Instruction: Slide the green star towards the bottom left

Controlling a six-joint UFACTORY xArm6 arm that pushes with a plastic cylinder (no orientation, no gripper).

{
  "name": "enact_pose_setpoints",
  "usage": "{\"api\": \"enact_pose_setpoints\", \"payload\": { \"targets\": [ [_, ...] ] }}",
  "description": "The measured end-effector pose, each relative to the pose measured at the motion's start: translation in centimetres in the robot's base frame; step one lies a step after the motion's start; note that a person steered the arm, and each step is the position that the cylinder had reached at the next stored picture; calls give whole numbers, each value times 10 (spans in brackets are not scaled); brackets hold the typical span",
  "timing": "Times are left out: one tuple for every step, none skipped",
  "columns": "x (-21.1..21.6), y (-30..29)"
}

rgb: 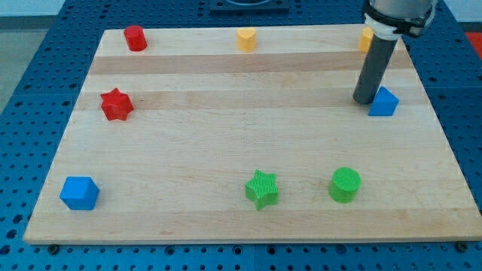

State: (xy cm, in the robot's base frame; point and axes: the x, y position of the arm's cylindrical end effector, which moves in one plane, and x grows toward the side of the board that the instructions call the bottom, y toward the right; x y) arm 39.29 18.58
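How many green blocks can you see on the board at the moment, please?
2. The green star sits near the view's bottom, about centre; the green cylinder stands just to its right. None seems hidden, though the rod partly covers a yellow block.

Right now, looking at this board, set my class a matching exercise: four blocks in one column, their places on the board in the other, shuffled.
Blocks:
1. green star
2. red star
3. blue cube
4. blue triangle

Places:
A. bottom left corner
B. beside my tip, at the view's right
C. left edge, upper half
D. bottom middle, left of the green cylinder

Pairs: 1-D, 2-C, 3-A, 4-B
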Motion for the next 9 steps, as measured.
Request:
{"api": "enact_pose_setpoints", "payload": {
  "targets": [
    [0, -16],
    [8, -53],
    [29, -96],
    [59, -142],
    [76, -184],
    [79, -205],
    [93, -228],
    [112, -246],
    [140, -248]
  ]
}}
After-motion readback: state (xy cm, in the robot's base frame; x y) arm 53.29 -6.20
